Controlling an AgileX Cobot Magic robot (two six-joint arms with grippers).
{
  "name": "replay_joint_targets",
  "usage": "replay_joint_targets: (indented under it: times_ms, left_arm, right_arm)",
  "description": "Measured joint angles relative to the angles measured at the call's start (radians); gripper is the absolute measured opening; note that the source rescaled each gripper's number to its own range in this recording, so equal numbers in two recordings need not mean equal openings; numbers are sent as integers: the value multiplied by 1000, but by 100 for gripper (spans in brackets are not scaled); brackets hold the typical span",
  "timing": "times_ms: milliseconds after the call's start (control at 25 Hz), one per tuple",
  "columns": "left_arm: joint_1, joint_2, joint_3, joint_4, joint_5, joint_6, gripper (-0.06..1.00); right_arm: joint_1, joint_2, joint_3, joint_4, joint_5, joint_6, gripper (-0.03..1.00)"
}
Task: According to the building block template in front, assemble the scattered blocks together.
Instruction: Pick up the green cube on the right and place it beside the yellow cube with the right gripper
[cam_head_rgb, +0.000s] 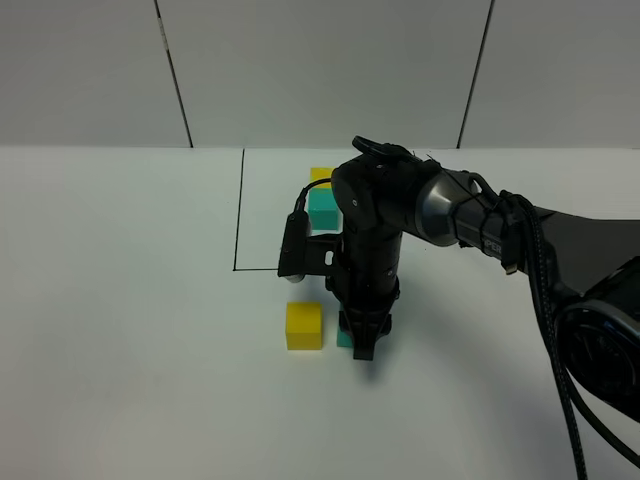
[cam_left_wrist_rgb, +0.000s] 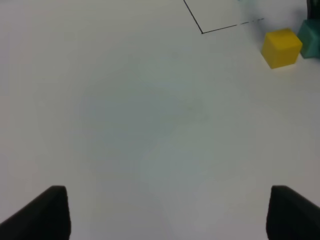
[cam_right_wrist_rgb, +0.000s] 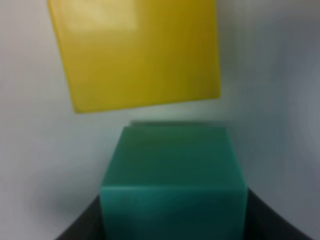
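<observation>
The loose yellow cube (cam_head_rgb: 304, 326) sits on the white table, and also shows in the left wrist view (cam_left_wrist_rgb: 281, 47) and the right wrist view (cam_right_wrist_rgb: 137, 52). The loose teal cube (cam_head_rgb: 344, 340) is just right of it, mostly hidden under my right gripper (cam_head_rgb: 362, 345). In the right wrist view the teal cube (cam_right_wrist_rgb: 172, 175) sits between the dark fingers (cam_right_wrist_rgb: 82, 227), a narrow gap from the yellow cube. The right gripper is shut on it at table level. The template, a yellow cube (cam_head_rgb: 320, 174) joined to a teal cube (cam_head_rgb: 321, 207), stands behind, partly hidden by the arm. My left gripper (cam_left_wrist_rgb: 167, 215) is open and empty over bare table.
A thin black drawn outline (cam_head_rgb: 240, 210) frames the template area; its corner shows in the left wrist view (cam_left_wrist_rgb: 202, 33). The right arm with its cables (cam_head_rgb: 560, 300) reaches in from the right edge. The left arm is out of the exterior view.
</observation>
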Motion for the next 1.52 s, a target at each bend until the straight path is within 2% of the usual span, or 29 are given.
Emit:
replay_joint_targets:
  times_ms: [440,800,1520]
  left_arm:
    - [0,0,0,0,0,0,70]
    - [0,0,0,0,0,0,70]
    - [0,0,0,0,0,0,69]
  right_arm:
    - [18,16,-13,-23,9,1,1]
    - [20,53,-86,-17,67,1,1]
    - [44,54,-87,-14,64,-15,1]
